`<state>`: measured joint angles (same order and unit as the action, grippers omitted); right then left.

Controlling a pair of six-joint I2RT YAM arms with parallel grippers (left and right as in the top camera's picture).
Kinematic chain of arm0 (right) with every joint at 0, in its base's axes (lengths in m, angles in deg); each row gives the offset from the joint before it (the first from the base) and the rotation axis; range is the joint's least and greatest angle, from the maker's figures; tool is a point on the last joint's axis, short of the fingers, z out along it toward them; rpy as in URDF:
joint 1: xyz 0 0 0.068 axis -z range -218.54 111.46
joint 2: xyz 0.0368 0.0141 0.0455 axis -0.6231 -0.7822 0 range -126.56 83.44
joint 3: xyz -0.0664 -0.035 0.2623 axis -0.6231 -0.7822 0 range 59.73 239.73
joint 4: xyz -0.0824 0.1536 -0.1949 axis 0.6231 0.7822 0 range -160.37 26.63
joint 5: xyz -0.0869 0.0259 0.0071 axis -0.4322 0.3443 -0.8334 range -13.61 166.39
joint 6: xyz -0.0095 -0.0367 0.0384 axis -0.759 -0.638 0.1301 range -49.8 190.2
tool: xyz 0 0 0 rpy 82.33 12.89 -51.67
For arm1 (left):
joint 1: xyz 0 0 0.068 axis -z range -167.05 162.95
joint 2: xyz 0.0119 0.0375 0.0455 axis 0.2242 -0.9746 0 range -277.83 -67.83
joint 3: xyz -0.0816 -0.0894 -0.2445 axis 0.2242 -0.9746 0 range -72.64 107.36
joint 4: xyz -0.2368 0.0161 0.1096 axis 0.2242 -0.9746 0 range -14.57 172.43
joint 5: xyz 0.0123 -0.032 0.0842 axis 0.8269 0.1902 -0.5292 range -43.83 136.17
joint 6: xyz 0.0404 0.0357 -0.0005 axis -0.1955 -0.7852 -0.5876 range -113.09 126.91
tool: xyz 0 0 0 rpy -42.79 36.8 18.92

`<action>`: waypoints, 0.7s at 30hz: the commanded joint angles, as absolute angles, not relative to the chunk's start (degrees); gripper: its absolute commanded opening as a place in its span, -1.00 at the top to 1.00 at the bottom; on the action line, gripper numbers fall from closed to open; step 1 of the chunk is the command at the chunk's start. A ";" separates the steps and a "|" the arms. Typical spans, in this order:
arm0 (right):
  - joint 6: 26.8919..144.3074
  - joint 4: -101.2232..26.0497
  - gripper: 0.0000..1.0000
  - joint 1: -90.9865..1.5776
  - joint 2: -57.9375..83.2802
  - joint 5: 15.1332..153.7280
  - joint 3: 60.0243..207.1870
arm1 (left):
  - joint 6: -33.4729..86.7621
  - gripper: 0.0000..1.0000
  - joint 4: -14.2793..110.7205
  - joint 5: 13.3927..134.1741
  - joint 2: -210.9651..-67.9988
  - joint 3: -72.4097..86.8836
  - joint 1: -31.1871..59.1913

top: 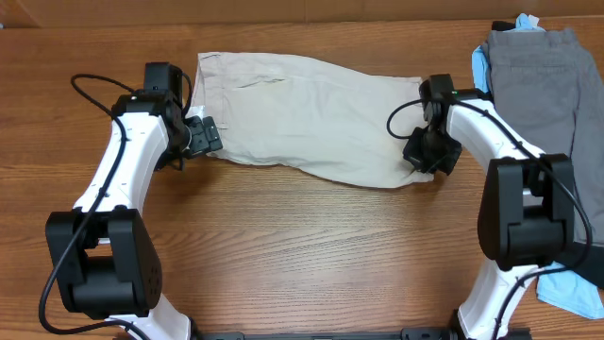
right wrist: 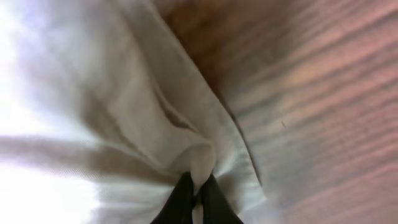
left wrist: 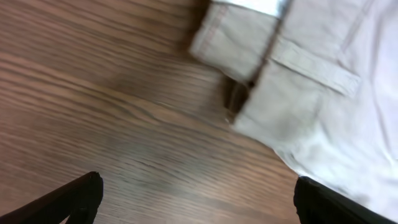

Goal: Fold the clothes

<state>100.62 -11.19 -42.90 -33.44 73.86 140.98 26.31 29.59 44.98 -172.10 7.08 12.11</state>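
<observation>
Pale beige cotton shorts (top: 302, 118): spread on the brown wooden table (top: 311, 255).
Left gripper (left wrist: 199, 186): held apart beside the waistband (top: 209, 90).
Right gripper (right wrist: 198, 190): clamped on the shorts' edge.

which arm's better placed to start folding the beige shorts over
Right. The right fingers are shut on the leg-end edge of the beige shorts, with cloth bunched between them. The left fingers are open above the bare table beside the waistband, holding nothing.

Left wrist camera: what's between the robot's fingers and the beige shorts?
Only bare wooden table lies between the open left gripper and the beige shorts. The left wrist view shows this.
</observation>
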 commanded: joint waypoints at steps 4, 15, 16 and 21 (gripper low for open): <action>92.18 -11.54 -0.12 -42.31 -19.88 78.12 142.69 | 20.32 -1.00 22.77 50.31 -170.46 17.90 11.91; 86.21 -23.13 -0.48 -42.31 -21.63 85.73 141.79 | 9.13 -0.99 24.08 55.31 -171.21 26.84 10.78; 86.19 -23.78 -0.44 -42.31 -22.33 86.21 141.64 | 7.77 -1.00 24.95 57.33 -171.51 26.84 10.25; 83.61 -25.93 -0.40 -41.96 -26.05 87.65 141.49 | 5.19 -0.99 28.98 60.56 -174.44 26.84 7.02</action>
